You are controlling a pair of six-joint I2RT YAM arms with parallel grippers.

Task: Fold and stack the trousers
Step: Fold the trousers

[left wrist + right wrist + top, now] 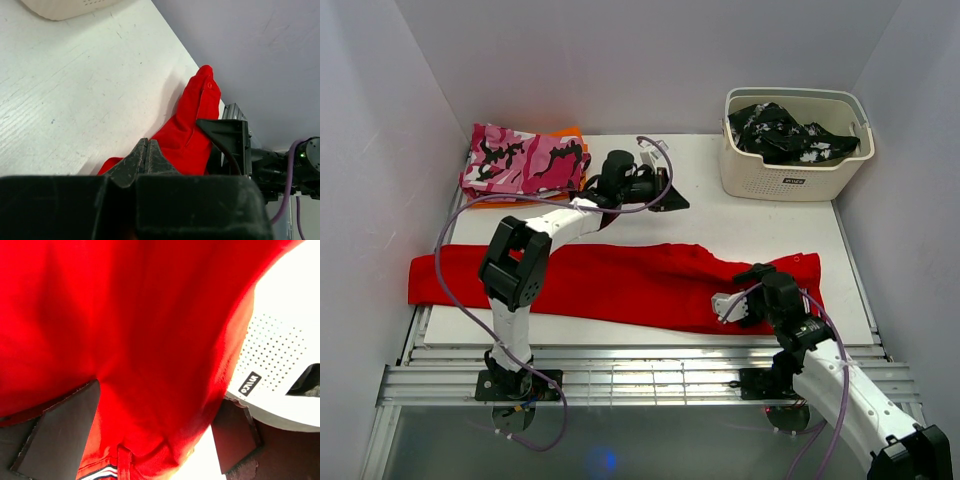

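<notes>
The bright-red trousers lie stretched left to right across the white table, their left end hanging past the table's side. My right gripper is over their right part. In the right wrist view it is open, jaws wide apart, with red fabric lying between them and thin white stripes near the bottom edge. My left gripper hovers behind the trousers near the table's middle. It is shut on nothing, with the red cloth beyond it.
A pink camouflage garment lies folded at the back left on something orange. A white perforated basket at the back right holds a black-and-white garment. Grey walls close in both sides. Metal slats run along the near edge.
</notes>
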